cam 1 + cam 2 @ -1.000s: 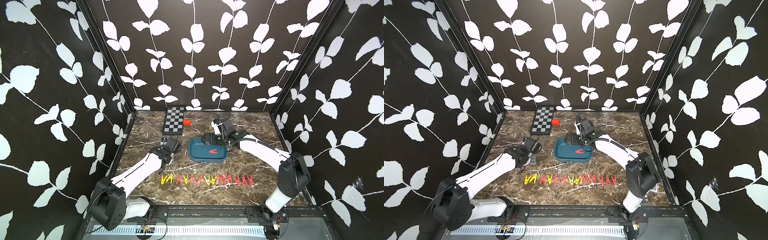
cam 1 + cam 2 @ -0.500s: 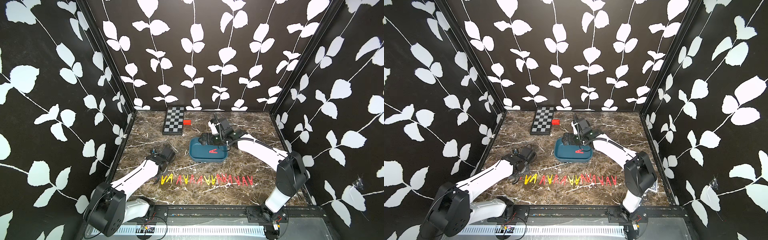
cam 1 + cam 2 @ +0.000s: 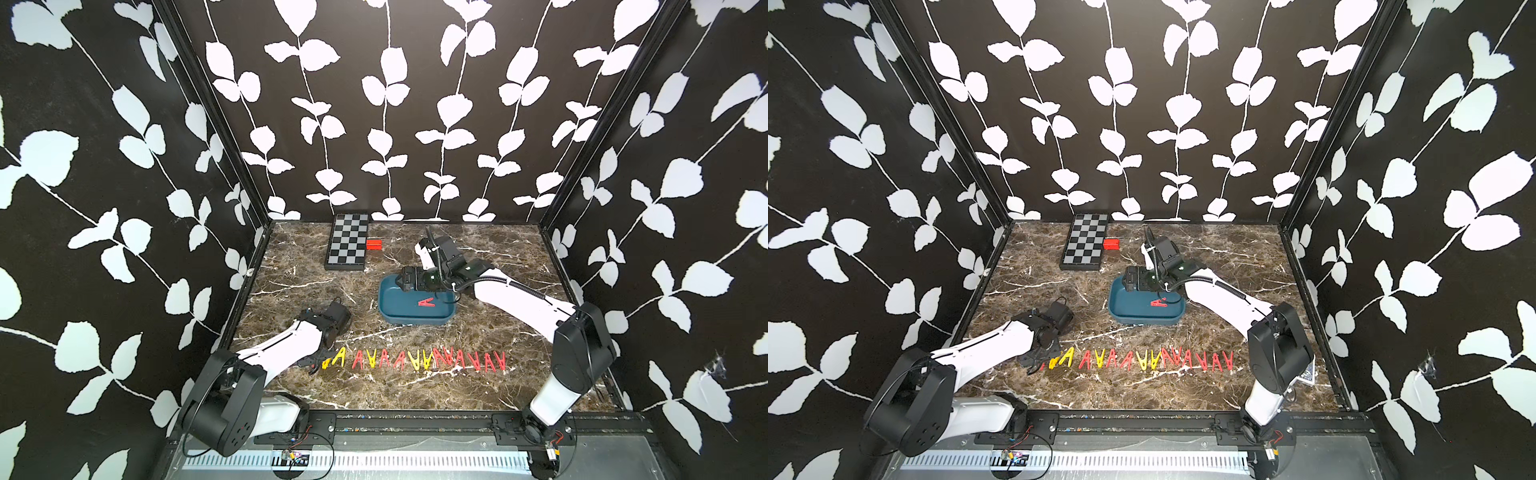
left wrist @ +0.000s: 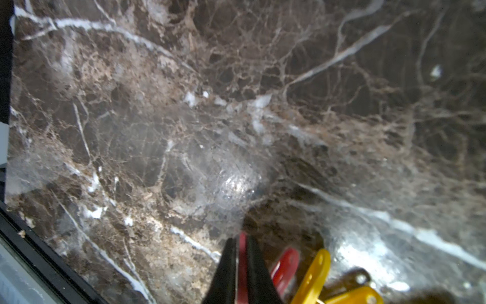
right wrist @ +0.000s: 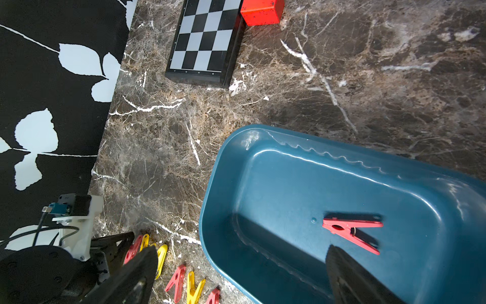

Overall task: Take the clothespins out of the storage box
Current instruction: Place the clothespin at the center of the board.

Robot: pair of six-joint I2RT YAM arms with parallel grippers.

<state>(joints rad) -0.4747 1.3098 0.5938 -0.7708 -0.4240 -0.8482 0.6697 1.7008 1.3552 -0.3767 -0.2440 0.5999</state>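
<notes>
Left wrist view: left gripper pinches red clothespin, left end of row. Right gripper open over box.

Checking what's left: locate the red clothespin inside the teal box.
In both top views the red clothespin lies on the teal storage box floor, right of its middle, near the open right pincer.

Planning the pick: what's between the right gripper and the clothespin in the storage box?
Only bare storage box floor, up to the red clothespin; right wrist view.
</notes>
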